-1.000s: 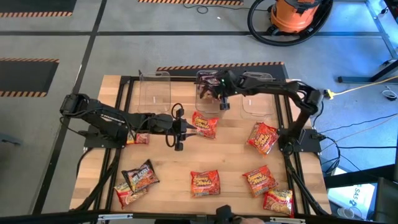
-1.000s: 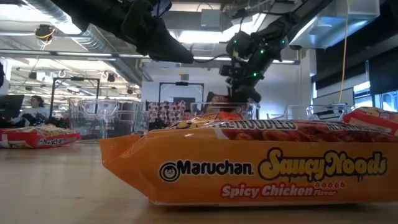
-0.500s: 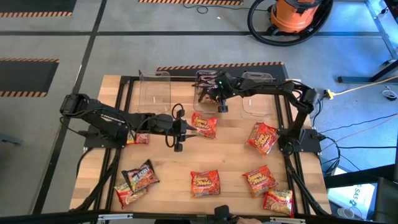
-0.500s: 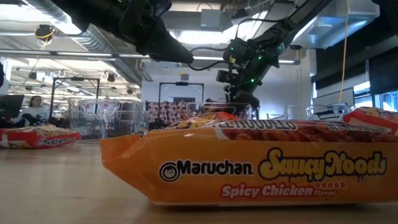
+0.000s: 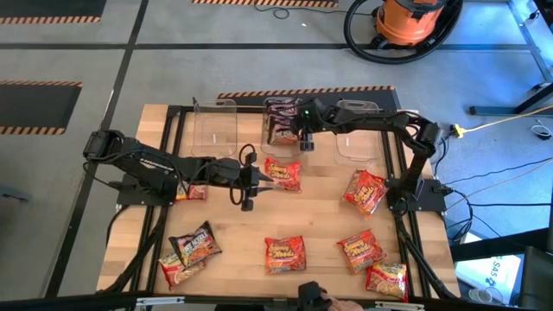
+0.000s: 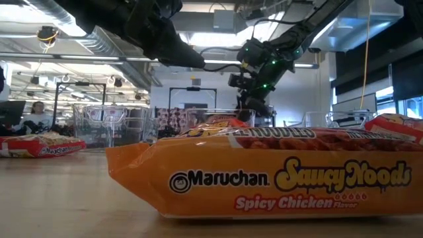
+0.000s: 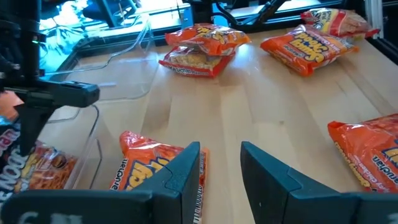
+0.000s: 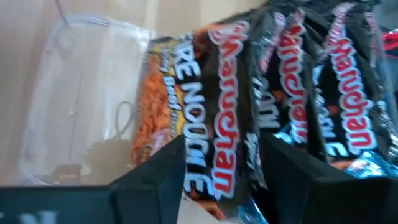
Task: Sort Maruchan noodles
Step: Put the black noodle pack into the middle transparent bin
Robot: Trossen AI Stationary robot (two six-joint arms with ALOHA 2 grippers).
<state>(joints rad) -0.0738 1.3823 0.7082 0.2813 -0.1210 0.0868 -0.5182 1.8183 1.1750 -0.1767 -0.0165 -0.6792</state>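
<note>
Red and orange Maruchan noodle packets lie flat about the table; one [image 5: 283,173] lies near the middle. Dark packets [image 5: 278,117] stand on edge in the middle clear tub [image 5: 290,145] at the far edge. My right gripper [image 8: 221,146] hangs over that tub, slanting down, its fingers open on either side of a dark packet's end [image 8: 217,168]. My left gripper [image 7: 221,149] hovers over the table's middle, open by a narrow gap, above the near end of the middle packet [image 7: 146,171]; nothing is between its fingers. My right gripper has its open fingers [image 8: 158,168] on either side of the dark packet's end, coming from above at a slant. Whether they touch it I cannot tell. The packet leans in the tub among the other dark packets.
Clear tubs stand left [image 5: 216,125] and right [image 5: 356,138] of the middle one. Packets lie at the right [image 5: 366,190] and along the near edge [image 5: 284,253] [image 5: 196,244] [image 5: 386,279]. An orange packet [image 6: 264,178] fills the low view's foreground.
The dark packet that hung under my right gripper has dropped and now leans among the others in the middle tub, a little toward the table's left. My right gripper stays over that tub.
</note>
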